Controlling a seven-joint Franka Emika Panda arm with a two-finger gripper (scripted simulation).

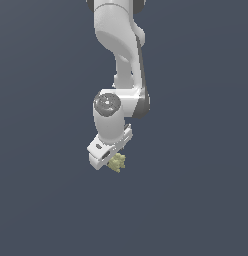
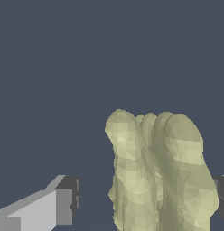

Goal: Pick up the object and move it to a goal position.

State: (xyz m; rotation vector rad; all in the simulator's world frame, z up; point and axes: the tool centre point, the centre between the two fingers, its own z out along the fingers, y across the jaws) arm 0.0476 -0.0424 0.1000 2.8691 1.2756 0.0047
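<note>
One object (image 2: pixel 159 176) fills most of my wrist view: a pale yellow-green, knobbly, elongated lump, ridged like a bunch of bananas, standing between my two fingers (image 2: pixel 64 206). One dark finger pad sits clear of it with a gap of bare background between pad and lump; the other pad, at the far edge of the frame, is right against the lump, though I cannot tell whether it truly presses on it. So my gripper (image 2: pixel 145 205) stands fairly wide, and I cannot say it has a firm hold. No writing, brand or label shows on the object or on my fingers.

Farther off, in the exterior view, the object (image 1: pixel 117 163) peeks out just beside my white gripper (image 1: pixel 110 158), under my arm (image 1: pixel 116 60), against a plain dark blue-grey ground.
</note>
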